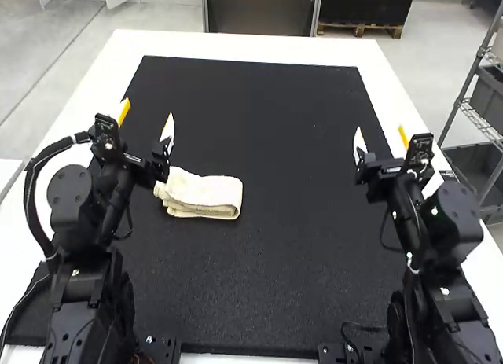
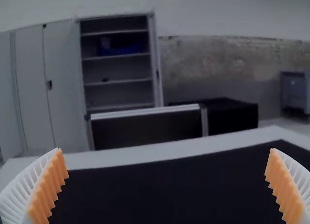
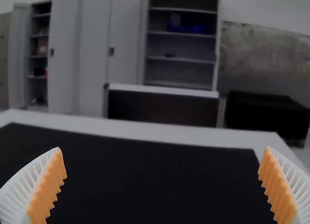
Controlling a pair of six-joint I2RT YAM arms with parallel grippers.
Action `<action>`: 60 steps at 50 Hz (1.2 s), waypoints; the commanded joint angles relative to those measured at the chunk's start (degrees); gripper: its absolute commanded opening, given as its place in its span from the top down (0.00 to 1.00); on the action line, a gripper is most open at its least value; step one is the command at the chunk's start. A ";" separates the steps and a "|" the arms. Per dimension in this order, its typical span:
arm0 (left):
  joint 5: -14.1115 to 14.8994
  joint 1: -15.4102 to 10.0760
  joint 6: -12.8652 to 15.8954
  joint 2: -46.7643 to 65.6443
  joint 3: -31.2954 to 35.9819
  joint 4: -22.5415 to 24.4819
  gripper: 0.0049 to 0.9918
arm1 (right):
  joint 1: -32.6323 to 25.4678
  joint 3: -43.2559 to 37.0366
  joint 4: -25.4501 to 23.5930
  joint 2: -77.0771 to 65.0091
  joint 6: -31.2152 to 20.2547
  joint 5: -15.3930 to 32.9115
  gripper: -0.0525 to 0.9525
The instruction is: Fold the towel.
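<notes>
My left gripper (image 1: 147,122) is held above the mat's left side in the high view, behind and to the left of the towel. Its fingers stand wide apart in the left wrist view, and this gripper (image 2: 167,173) has nothing between them. The cream towel (image 1: 206,193) lies folded in a small layered bundle, its left end partly behind the left arm. On the right, my right gripper (image 1: 380,134) is over the mat's right edge, far from the towel. The right wrist view gives the same gripper (image 3: 162,171) as open, with nothing between its pads.
A black mat (image 1: 267,262) covers most of the white table (image 1: 236,45), whose rim runs around it. Bare mat stretches between the two arms and beyond the towel. A wire rack (image 1: 479,116) with bins stands off the table's right side.
</notes>
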 commanded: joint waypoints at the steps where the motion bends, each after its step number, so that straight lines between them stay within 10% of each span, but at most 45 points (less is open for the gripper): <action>1: -3.80 0.52 5.47 -0.49 -0.21 -3.35 0.03 | -0.86 -0.25 -3.81 -0.64 -0.12 2.84 0.03; 13: -3.97 0.26 11.09 -0.40 -0.21 -9.51 0.03 | -0.86 -0.34 -15.94 -0.64 3.57 2.40 0.03; 49: -8.02 2.19 15.75 -0.40 -0.21 -14.52 0.02 | -1.91 -0.25 -16.55 -0.64 2.52 2.75 0.03; 51: -10.30 2.28 14.61 -0.49 -0.21 -12.85 0.02 | -2.09 -0.34 -16.55 -0.64 2.52 2.75 0.03; 56: -18.56 2.10 1.07 -0.40 -0.21 -8.19 0.03 | -2.53 -0.25 -16.55 -0.64 2.52 2.75 0.03; 60: -19.62 2.01 -3.94 -0.40 -0.21 -11.79 0.03 | -2.62 -0.25 -16.55 -0.64 2.52 2.75 0.03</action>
